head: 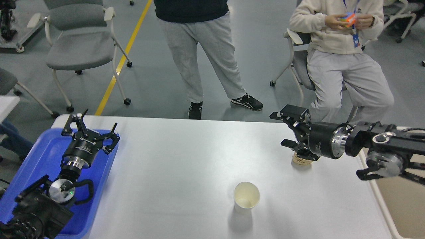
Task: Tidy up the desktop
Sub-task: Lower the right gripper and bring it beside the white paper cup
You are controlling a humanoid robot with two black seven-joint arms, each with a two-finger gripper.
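Observation:
The white desktop (186,166) fills the lower view. An empty paper cup (246,197) stands upright near its front middle. A crumpled brown paper ball (300,161) lies at the right, mostly hidden behind my right gripper (285,130). That gripper is open, turned sideways with its fingers pointing left, and hangs high above the desktop. My left gripper (89,127) is open and empty, held over the blue tray (36,156) at the left edge.
A beige bin (401,202) sits off the desktop's right edge, under my right arm. Two people are behind the far edge, one standing (202,49), one seated (345,59). A grey chair (79,43) stands at the back left.

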